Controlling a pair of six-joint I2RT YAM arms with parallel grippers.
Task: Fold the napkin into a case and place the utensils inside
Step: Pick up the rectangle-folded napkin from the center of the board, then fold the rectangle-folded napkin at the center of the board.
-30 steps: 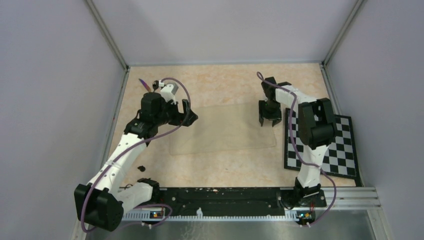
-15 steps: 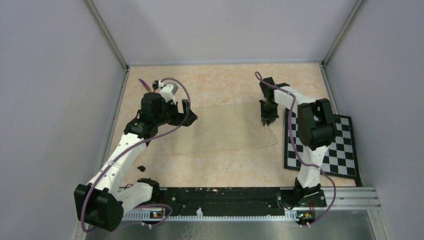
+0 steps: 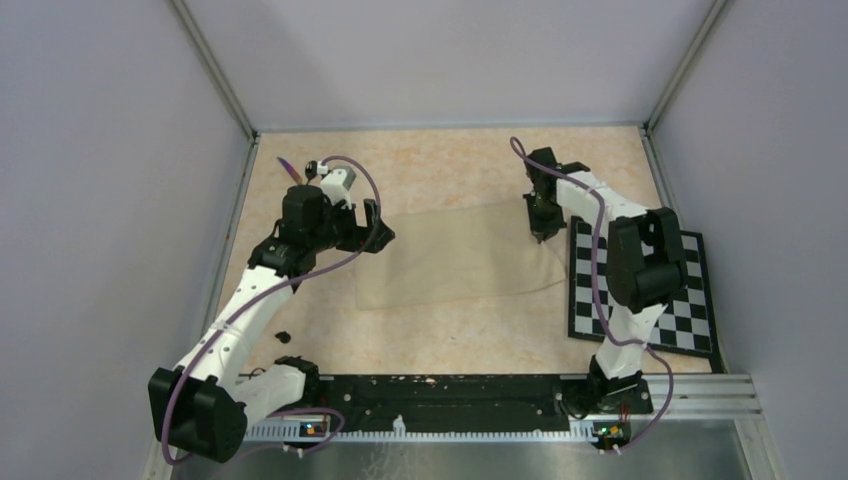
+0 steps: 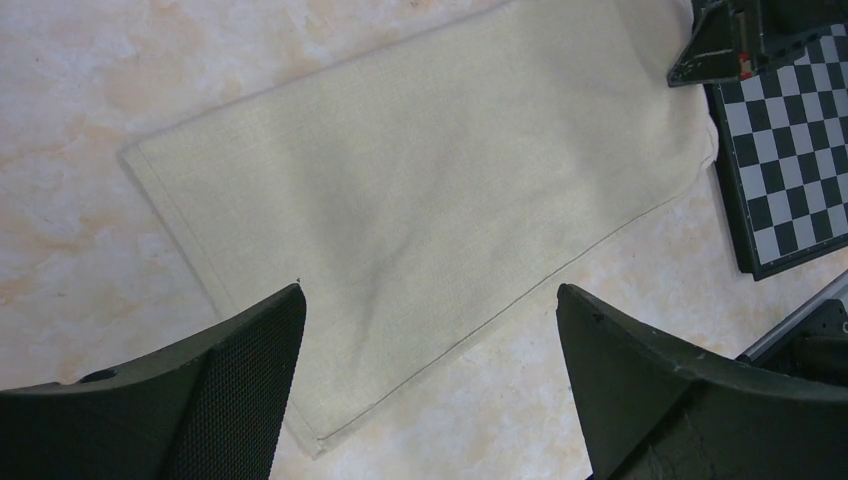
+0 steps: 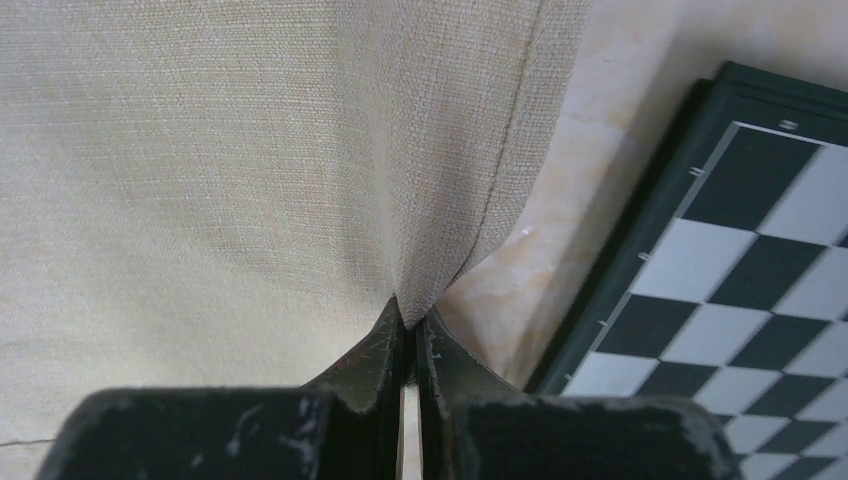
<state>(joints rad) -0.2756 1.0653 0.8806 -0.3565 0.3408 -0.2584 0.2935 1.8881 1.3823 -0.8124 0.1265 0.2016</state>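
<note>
Looking down from the top view, you see the napkin (image 3: 455, 255) lying flat in the middle of the surface (image 3: 450, 160) as a beige oblong. Its long axis runs from the left arm's side to the right arm's side, with the right end a little farther from the bases. The right hand (image 3: 540, 232) sits on the napkin's right short edge near the far corner, just beside the checkerboard (image 3: 680, 300). The left hand (image 3: 378, 225) hovers by the far left corner. Each arm therefore has its own end of the cloth, and any fold probably turns on that right edge.

In the left wrist view, the left hand (image 4: 428, 295) is released, its fingers spread wide above the napkin (image 4: 420, 200) and touching nothing. The cloth lies smooth below it, with a fine stitched hem along the edges. The right hand (image 4: 730, 40) shows at the far end, next to the checkerboard (image 4: 790, 150).

In the right wrist view, the right hand (image 5: 410, 325) is clenched on the napkin (image 5: 250, 150). The weave is drawn up into a small peak between the fingers, and the hem runs down just beside the pinch. The checkerboard (image 5: 740, 250) lies near but apart from it.
</note>
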